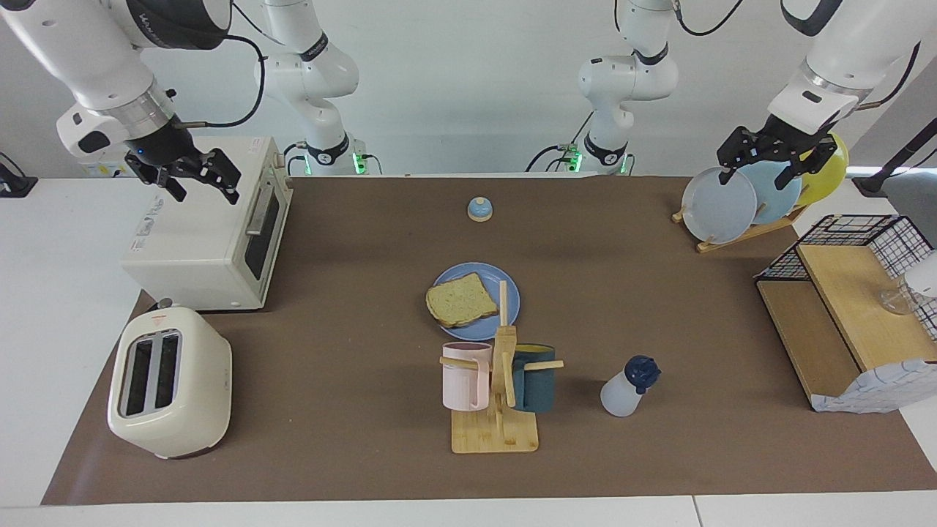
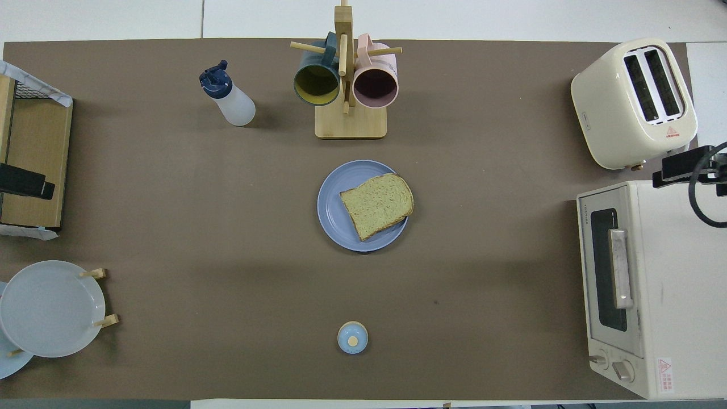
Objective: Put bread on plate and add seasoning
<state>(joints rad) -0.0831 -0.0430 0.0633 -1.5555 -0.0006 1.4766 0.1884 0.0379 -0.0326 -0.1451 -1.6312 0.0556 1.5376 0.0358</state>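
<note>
Bread slice (image 1: 461,299) lying flat on periwinkle plate (image 1: 512,296). Seasoning bottle (image 1: 629,386) standing upright, capped. Left gripper (image 1: 776,156) hanging spread by wire basket; right gripper (image 1: 196,176) gaping over toaster oven (image 1: 212,234).

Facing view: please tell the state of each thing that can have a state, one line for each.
Bread: lying flat on the plate.
Seasoning: standing, cap on.
Toaster: slots empty.
Oven: door shut.
Mugs: hung on the mug tree.
Left gripper: open, by the wire basket.
Right gripper: open, over the oven.
</note>
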